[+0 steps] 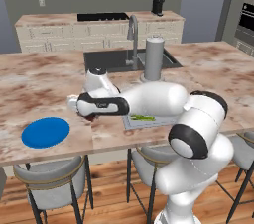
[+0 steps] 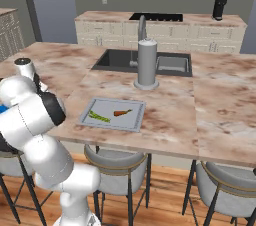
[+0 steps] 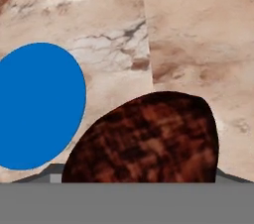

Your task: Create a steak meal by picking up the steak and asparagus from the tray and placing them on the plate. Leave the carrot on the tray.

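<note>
Steak [image 3: 144, 139] held in tool [image 1: 88, 114], fingertips hidden; plate [image 3: 37, 104] nearby.

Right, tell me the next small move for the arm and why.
Probably carry on sideways toward the blue plate until the steak hangs over it. In the hand view the steak sits close under the tool, seemingly held, above bare marble counter, with the plate off to one side. The asparagus and carrot lie on the tray.
</note>
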You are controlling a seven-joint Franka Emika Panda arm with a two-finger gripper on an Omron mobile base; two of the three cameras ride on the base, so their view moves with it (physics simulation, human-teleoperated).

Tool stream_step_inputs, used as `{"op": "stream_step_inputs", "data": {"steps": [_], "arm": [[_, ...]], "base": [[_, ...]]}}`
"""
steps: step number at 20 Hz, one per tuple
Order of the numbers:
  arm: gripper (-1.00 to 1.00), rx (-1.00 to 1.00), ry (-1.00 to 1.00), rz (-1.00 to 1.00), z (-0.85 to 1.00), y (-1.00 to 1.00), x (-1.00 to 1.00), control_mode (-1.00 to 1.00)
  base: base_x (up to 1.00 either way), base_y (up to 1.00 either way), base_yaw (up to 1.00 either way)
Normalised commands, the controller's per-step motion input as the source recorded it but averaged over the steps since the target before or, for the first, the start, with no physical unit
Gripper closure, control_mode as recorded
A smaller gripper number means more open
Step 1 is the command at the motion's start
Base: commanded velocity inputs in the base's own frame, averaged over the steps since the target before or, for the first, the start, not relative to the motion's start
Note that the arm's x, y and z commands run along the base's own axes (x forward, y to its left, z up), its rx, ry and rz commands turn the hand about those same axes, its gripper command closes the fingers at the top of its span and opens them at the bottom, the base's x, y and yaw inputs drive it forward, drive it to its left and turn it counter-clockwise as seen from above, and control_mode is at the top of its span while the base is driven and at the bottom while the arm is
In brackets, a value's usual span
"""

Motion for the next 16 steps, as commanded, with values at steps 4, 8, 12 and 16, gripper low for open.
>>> {"op": "stream_step_inputs", "data": {"steps": [4,8,12,16], "arm": [[1.00,0.00,0.06,0.05,-0.08,0.88,0.03,-1.00],[1.00,-0.01,0.04,0.01,-0.08,0.82,0.15,-1.00],[1.00,-0.05,0.01,0.00,-0.22,0.55,0.15,-1.00],[1.00,-0.06,0.00,0.00,-0.35,0.49,0.16,-1.00]], "base": [[0.00,0.00,0.00],[0.00,0.00,0.00],[0.00,0.00,0.00],[0.00,0.00,0.00]]}}
